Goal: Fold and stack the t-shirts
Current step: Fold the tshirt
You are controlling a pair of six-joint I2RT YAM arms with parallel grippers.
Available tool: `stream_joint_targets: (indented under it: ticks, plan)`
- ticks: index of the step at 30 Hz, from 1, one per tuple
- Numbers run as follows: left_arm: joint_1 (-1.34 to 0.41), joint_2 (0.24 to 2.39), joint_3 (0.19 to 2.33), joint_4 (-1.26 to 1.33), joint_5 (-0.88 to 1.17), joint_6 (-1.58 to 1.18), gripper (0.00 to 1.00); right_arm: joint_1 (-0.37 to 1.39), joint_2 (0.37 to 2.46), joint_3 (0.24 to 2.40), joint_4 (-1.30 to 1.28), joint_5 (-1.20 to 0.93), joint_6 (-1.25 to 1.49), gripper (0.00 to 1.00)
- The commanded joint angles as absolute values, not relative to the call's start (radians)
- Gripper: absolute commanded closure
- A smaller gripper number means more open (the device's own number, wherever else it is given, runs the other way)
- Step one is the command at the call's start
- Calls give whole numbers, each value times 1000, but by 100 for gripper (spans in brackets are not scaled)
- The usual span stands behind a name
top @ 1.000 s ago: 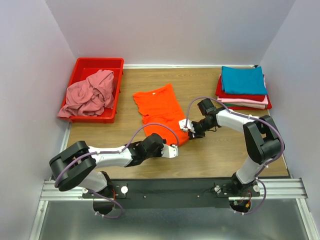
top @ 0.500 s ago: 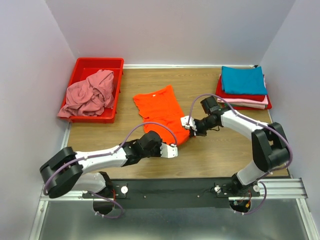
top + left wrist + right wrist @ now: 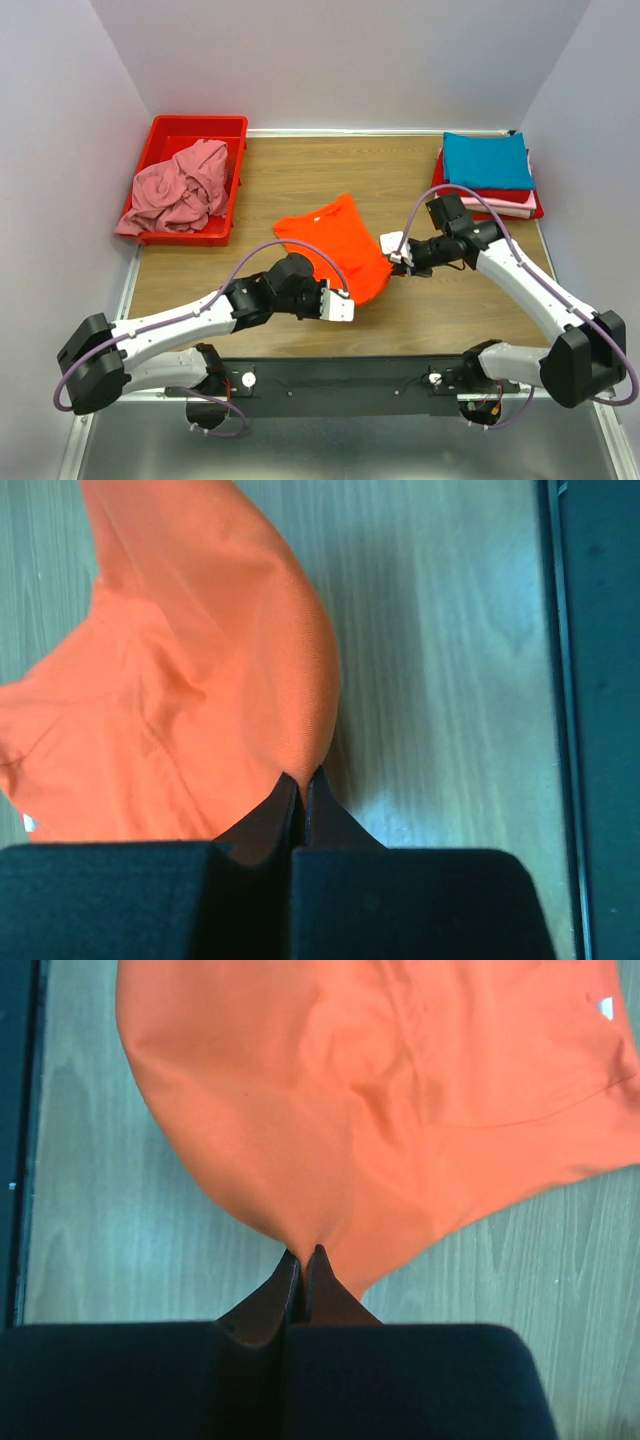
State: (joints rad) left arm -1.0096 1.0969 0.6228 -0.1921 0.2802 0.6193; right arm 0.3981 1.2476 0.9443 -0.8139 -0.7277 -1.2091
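The orange t-shirt (image 3: 338, 245) is bunched mid-counter (image 3: 300, 175), pinched along its near edge: the left claw (image 3: 303, 782) is clamped on one corner, the right claw (image 3: 303, 1258) on another. The cloth is perhaps lifted slightly. The folded t-shirts (image 3: 487, 172) are stacked far right.

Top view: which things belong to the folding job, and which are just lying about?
Job:
orange t-shirt, held by left end effector and right end effector
crumpled pink t-shirt
folded stack, teal t-shirt on top

Lying about:
red bin holding the pink one
table
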Motion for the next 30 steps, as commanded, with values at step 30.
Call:
stream_joint_targets:
  ticks: [30]
  plan:
    - [-399,1181,681,173,354,676,100,394,2068,1854,-609,-741,-819,100]
